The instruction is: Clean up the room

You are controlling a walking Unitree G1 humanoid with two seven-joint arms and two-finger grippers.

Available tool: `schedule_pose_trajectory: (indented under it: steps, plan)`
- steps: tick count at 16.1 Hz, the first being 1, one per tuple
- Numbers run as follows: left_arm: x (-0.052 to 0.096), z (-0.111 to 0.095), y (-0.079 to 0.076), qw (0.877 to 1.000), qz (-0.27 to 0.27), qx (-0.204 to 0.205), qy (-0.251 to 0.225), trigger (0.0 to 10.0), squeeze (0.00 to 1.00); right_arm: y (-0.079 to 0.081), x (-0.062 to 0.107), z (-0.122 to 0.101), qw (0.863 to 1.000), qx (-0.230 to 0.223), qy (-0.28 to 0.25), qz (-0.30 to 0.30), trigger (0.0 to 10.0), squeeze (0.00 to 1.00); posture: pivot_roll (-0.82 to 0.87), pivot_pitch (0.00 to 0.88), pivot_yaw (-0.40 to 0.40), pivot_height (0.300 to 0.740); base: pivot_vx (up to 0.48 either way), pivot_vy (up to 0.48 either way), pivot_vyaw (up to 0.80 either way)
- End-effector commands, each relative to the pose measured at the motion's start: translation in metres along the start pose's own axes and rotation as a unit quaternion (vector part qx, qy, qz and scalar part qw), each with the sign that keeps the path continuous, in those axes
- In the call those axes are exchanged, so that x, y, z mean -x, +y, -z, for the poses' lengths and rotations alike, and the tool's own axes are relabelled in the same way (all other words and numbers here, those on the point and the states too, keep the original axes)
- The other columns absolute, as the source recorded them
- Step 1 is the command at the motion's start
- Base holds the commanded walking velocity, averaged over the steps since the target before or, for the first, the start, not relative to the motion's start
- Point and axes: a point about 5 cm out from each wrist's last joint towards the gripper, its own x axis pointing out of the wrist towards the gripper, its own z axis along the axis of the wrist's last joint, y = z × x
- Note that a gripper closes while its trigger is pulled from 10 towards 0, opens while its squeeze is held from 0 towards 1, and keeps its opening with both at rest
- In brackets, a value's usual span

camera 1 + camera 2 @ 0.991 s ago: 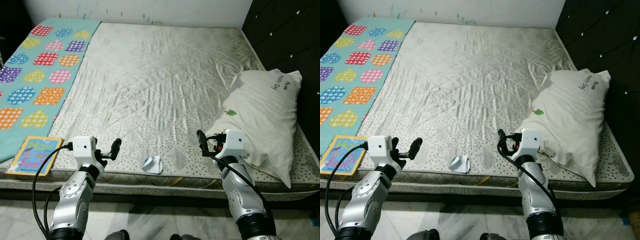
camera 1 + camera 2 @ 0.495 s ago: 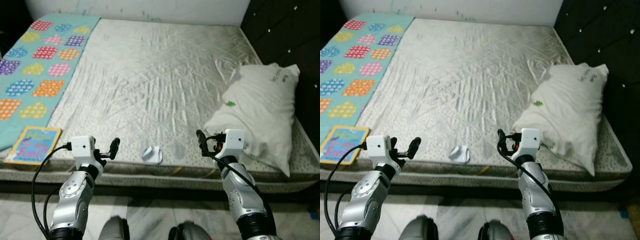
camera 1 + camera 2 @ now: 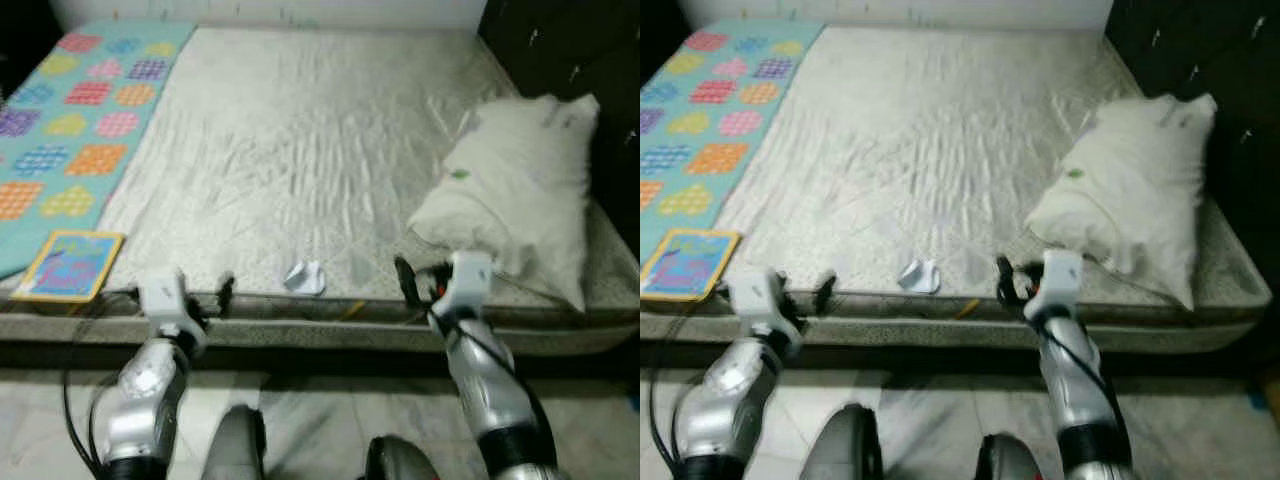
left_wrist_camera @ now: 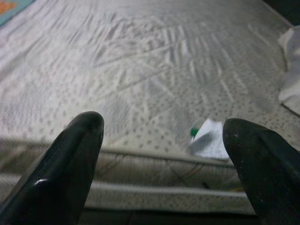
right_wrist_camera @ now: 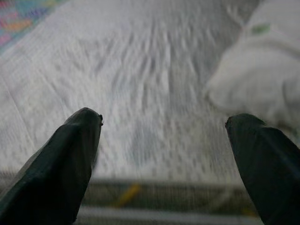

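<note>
Nothing is tidied yet, I judge: both my left gripper and right gripper hang spread and empty before the bed, crumpled paper near its edge, book at its corner.

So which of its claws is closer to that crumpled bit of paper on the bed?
Left, narrowly. The crumpled paper lies near the mattress edge between both. The left gripper hangs just off its left side; the right gripper sits farther off its right side, by the pillow.
</note>
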Motion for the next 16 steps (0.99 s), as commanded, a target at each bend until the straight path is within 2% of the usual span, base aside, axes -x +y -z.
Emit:
schedule_pose_trajectory:
  steps: [1, 3, 9, 13, 14, 16]
  plan:
    - [-0.001, -0.006, 0.004, 1.0, -0.009, -0.006, -0.005, 10.0, 0.0, 0.001, -0.001, -0.002, 1.0, 0.002, -0.001, -0.005, 10.0, 0.0, 0.03, 0.161, -0.043, 0.646, 0.0, 0.0, 0.0]
    - [0.0, -0.003, 0.003, 1.0, 0.012, 0.011, 0.001, 10.0, 0.0, 0.001, -0.001, -0.002, 1.0, 0.003, 0.0, -0.005, 10.0, 0.0, 0.03, 0.159, -0.044, 0.621, 0.0, 0.0, 0.0]
    - [0.001, -0.001, 0.004, 1.0, 0.003, 0.018, 0.003, 10.0, 0.0, 0.002, -0.001, -0.002, 1.0, 0.007, 0.0, -0.013, 10.0, 0.0, 0.03, 0.152, -0.045, 0.621, 0.0, 0.0, 0.0]
    - [0.002, -0.002, 0.005, 1.0, 0.002, 0.018, -0.004, 10.0, 0.0, 0.009, -0.001, -0.001, 0.999, 0.013, 0.007, -0.041, 10.0, 0.0, 0.03, 0.152, -0.043, 0.621, 0.0, 0.0, 0.0]
    - [0.002, -0.003, 0.005, 1.0, 0.003, 0.019, -0.005, 10.0, 0.0, 0.011, -0.001, 0.001, 0.998, -0.004, 0.018, -0.054, 10.0, 0.0, 0.03, 0.155, -0.044, 0.621, 0.0, 0.0, 0.0]
    - [0.002, -0.003, 0.005, 1.0, 0.002, 0.021, -0.006, 10.0, 0.0, 0.015, -0.001, 0.002, 0.997, -0.001, 0.027, -0.072, 10.0, 0.0, 0.03, 0.161, -0.045, 0.621, 0.0, 0.0, 0.0]
